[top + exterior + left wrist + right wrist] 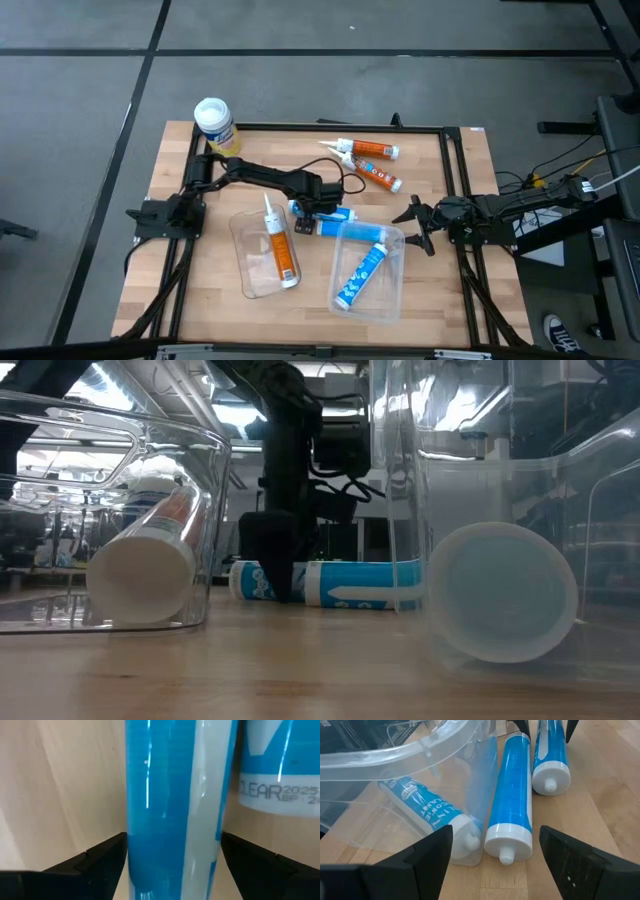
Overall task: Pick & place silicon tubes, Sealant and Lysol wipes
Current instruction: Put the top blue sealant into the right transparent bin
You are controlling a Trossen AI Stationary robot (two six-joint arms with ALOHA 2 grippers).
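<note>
On the wooden table, one clear bin holds an orange tube and the other bin a blue tube. The left gripper stands spread around a blue tube lying outside. The right gripper waits, spread and empty. Two orange tubes and the Lysol wipes at the far left corner remain.

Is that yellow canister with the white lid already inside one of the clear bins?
No. The Lysol wipes stand upright at the table's far left corner, outside both clear bins.

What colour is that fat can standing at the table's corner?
The Lysol wipes canister is yellow with a round white lid, seen best in the high view.
</note>
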